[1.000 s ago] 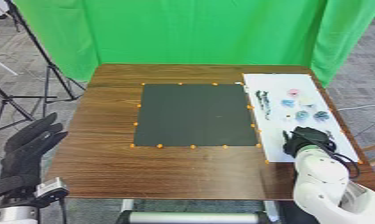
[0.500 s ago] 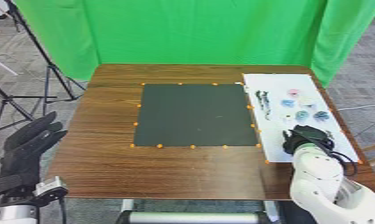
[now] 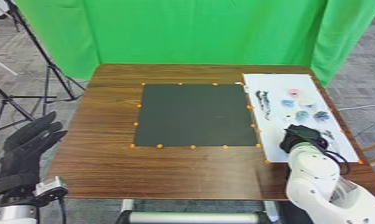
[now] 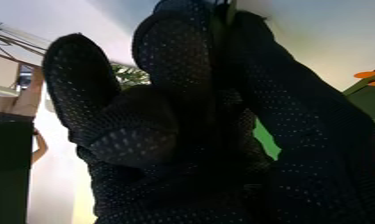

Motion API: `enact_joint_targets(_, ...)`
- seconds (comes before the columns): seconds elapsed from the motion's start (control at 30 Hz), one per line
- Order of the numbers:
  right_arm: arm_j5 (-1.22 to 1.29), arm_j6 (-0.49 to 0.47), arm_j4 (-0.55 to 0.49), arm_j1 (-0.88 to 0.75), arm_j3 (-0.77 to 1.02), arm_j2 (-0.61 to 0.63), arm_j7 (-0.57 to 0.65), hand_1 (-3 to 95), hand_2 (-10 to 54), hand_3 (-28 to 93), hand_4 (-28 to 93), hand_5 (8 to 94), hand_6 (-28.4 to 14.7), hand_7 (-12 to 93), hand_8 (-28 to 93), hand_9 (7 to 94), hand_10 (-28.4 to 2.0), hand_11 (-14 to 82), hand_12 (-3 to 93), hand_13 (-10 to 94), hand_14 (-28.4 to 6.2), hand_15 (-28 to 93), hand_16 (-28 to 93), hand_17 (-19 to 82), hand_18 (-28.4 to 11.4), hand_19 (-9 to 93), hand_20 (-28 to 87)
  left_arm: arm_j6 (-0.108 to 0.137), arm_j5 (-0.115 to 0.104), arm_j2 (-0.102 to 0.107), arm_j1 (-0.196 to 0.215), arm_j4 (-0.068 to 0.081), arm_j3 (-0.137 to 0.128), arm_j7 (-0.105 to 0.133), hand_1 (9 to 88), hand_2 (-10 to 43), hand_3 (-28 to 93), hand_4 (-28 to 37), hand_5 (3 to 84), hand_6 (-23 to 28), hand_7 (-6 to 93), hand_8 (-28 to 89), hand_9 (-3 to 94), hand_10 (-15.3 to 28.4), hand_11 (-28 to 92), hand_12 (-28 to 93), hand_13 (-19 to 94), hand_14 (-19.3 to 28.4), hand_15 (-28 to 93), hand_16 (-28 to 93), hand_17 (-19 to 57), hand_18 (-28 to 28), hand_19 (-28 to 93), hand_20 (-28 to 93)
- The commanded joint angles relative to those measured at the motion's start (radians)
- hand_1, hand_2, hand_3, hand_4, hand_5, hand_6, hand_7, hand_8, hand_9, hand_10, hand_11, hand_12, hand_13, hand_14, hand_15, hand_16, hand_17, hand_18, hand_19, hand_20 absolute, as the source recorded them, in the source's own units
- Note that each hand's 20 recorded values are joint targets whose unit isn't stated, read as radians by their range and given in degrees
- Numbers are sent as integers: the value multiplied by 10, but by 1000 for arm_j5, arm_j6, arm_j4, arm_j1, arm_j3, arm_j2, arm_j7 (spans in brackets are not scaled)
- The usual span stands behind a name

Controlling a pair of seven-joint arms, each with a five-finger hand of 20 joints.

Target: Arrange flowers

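My right hand [image 3: 305,136] is over the near part of the white sheet [image 3: 281,82]. In the right wrist view my right hand [image 4: 201,125] has its fingertips pinched round a thin green stem [image 4: 230,12]; the stem's lower part is hidden by the glove. Farther up the sheet lie a pink flower [image 3: 294,93], a blue flower [image 3: 288,103] and a grey-blue flower [image 3: 321,116]. Dark slender stems [image 3: 263,104] lie along the sheet's left side. My left hand [image 3: 28,142] is beyond the table's left edge, its fingers straight.
A dark square mat [image 3: 197,115] with orange markers round its edge lies mid-table, left of the white sheet. Brown tabletop [image 3: 166,172] surrounds it. A green curtain [image 3: 201,32] hangs behind the table, and tripod legs [image 3: 52,75] stand at the left.
My right hand and forearm have shifted slightly to the left, uncovering more of the sheet to their right. The left hand has stayed in place.
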Motion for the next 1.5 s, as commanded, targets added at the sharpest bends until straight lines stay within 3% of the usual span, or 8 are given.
enact_joint_targets(0.03,16,5,88,-94,-51,23,-36,523,-56,725,-273,832,-45,293,223,885,-131,449,252,889,-50,672,235,569,-176,932,-129,5,-11,4,15,0,-2,14,261,65,825,-197,379,88,166,-115,328,194,369,57,227,262,633,-174,-99,213,591,17)
enact_joint_targets(0.27,-33,99,56,-85,-47,76,-85,532,-57,734,-280,831,-45,292,237,884,-126,451,253,886,-46,680,239,569,-169,932,-112,29,-40,26,34,-1,5,51,260,64,825,-200,379,88,166,-115,328,193,368,57,228,262,633,-174,-99,212,590,15)
enact_joint_targets(0.73,-31,81,-21,34,-7,98,-148,519,-62,755,-263,839,-46,297,242,894,-121,452,250,899,-41,681,238,577,-168,932,-86,73,-94,82,64,-5,7,111,258,65,824,-202,378,89,165,-114,328,194,367,57,227,262,632,-174,-99,212,591,15)
enact_joint_targets(0.9,-33,73,-32,64,-1,101,-158,517,-62,757,-260,842,-47,294,243,898,-121,450,250,901,-41,680,239,578,-170,932,-78,68,-82,72,66,-6,2,104,259,66,824,-202,379,89,165,-114,327,194,366,57,227,262,632,-174,-99,212,591,15)
enact_joint_targets(0.93,-28,70,-35,67,3,100,-161,517,-63,758,-259,843,-47,294,244,898,-121,450,250,902,-40,680,239,578,-170,932,-77,71,-89,77,69,-5,1,111,260,66,823,-202,379,89,165,-114,327,194,366,57,227,262,632,-174,-99,212,591,15)
enact_joint_targets(1.03,-19,66,-48,89,-2,89,-165,516,-63,758,-257,844,-47,292,246,899,-121,450,251,902,-40,680,240,578,-170,932,-73,68,-73,65,75,-10,-8,99,260,66,823,-202,379,89,164,-114,328,195,366,57,227,262,632,-174,-99,212,591,15)
enact_joint_targets(1.33,16,17,-77,236,-106,-14,-206,510,-65,760,-240,853,-46,287,252,908,-121,449,251,910,-41,679,241,580,-174,932,-63,80,-81,68,104,-21,-41,101,260,66,823,-202,379,89,166,-114,327,194,368,58,227,263,632,-174,-99,212,590,14)
enact_joint_targets(1.5,33,-30,-61,317,-182,-112,-221,508,-65,760,-233,856,-47,283,254,911,-121,448,251,914,-41,679,242,580,-176,932,-55,68,-55,52,95,-23,-48,66,261,67,822,-202,378,89,166,-115,327,194,368,58,228,262,632,-174,-99,212,591,14)
